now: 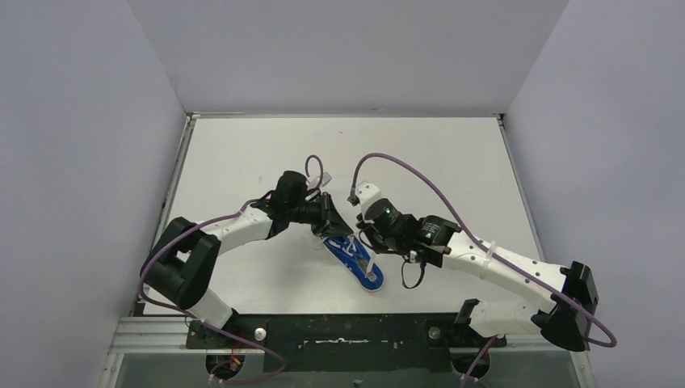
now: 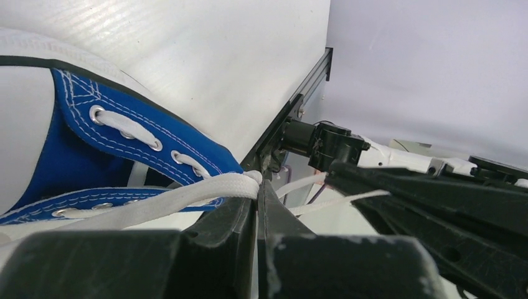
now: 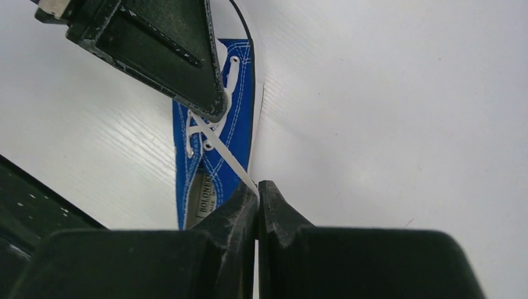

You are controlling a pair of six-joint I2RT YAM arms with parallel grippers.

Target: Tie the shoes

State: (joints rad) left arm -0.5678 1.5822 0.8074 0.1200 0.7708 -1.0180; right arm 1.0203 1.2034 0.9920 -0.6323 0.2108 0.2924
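Note:
A small blue sneaker (image 1: pixel 355 261) with white laces and a white sole rim lies on the table between my two arms. It also shows in the left wrist view (image 2: pixel 124 156) and the right wrist view (image 3: pixel 215 162). My left gripper (image 1: pixel 329 224) is at the shoe's far end, shut on a white lace (image 2: pixel 187 198) that runs back to the eyelets. My right gripper (image 1: pixel 363 234) is at the shoe's right side, shut on the other lace end (image 3: pixel 230 163), which is pulled taut from the eyelets. The left gripper's finger (image 3: pixel 155 50) shows above the shoe in the right wrist view.
The white table (image 1: pixel 242 162) is walled in by grey panels on the left, back and right. A black rail (image 1: pixel 339 331) runs along the near edge by the arm bases. Purple cables (image 1: pixel 420 182) loop off both wrists.

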